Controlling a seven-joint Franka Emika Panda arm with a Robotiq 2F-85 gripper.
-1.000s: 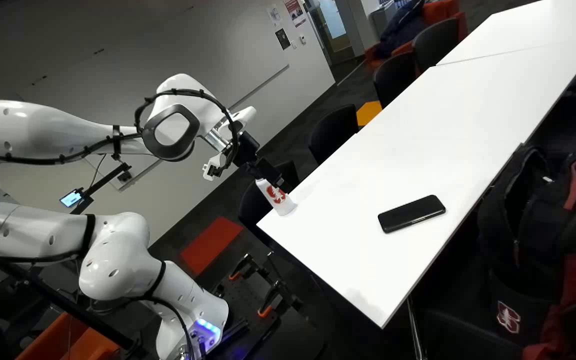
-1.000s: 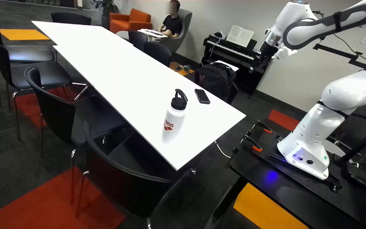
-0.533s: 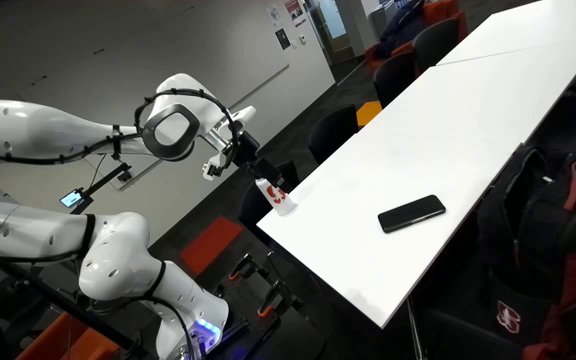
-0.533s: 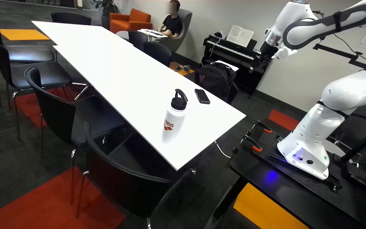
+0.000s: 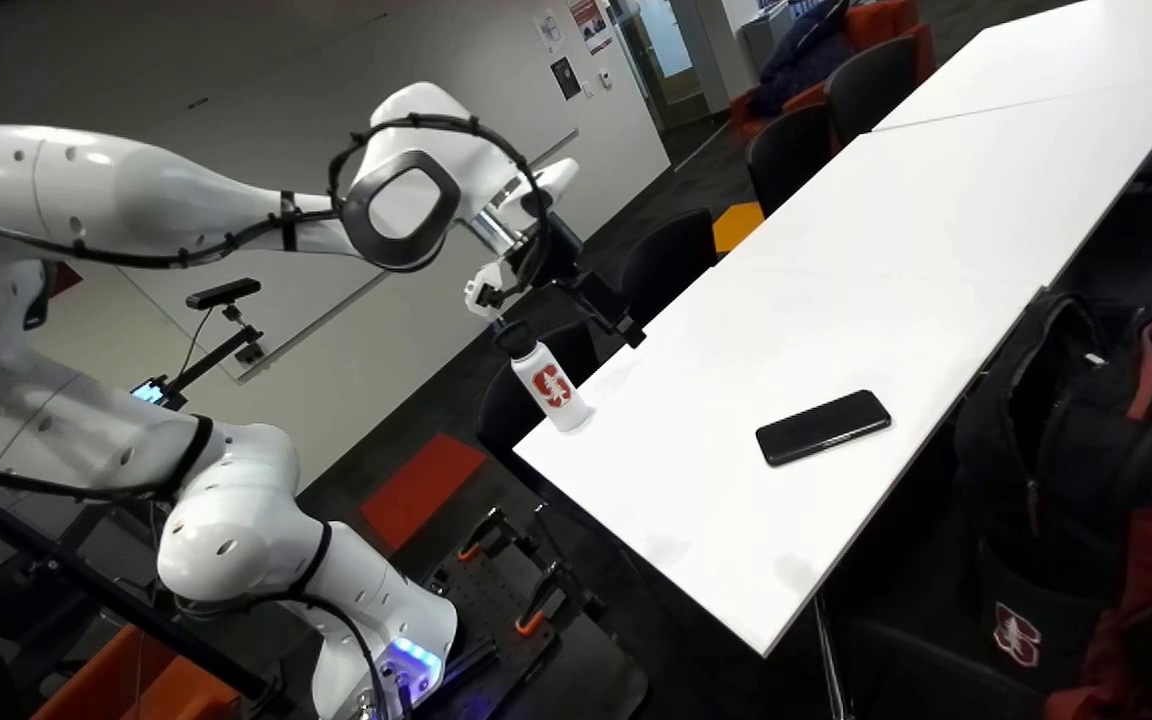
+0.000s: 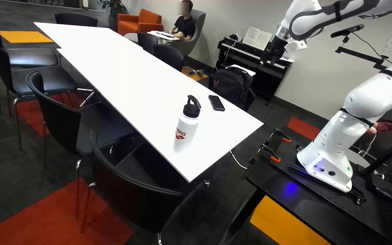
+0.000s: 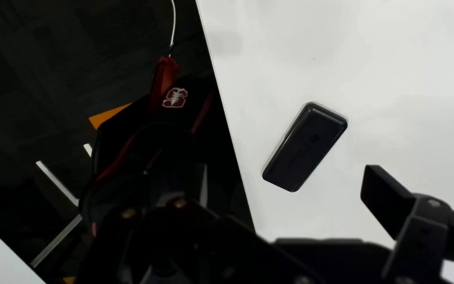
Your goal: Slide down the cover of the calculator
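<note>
Calculator (image 5: 824, 428) is lying flat on the white table (image 5: 886, 250), close to the long edge by the backpack (image 5: 1056, 440), and I can see it in both exterior views plus the wrist cam. From the wrist it sits at a slant, a black slab with rounded corners, a bit right of center. The cover (image 7: 300, 153) looks like the dark face turned up at my camera, but honestly I can't make out where it ends and the body starts, it's all black on my end. My gripper (image 7: 284, 172) is spread wide, fingers (image 7: 386, 199) well apart, hanging in the air higher than the tabletop and clear of the calculator. One of those fingers is kinda lost against the dark stuff behind it, so I can't give much detail there. Other clutter: a white-and-red bottle (image 5: 546, 385) with a black lid (image 5: 515, 339) stands upright on the same table, near the opposite long edge and close to the corner, well apart from the calculator. In an exterior view I also get black chairs (image 6: 58, 112) lined up along the bottle's side, a piano (image 6: 243, 54), a seated person (image 6: 185, 25) in a gray armchair (image 6: 198, 23), and a red sleeve (image 6: 388, 126) showing next to the robot arm (image 6: 339, 136) at the screen edge
</note>
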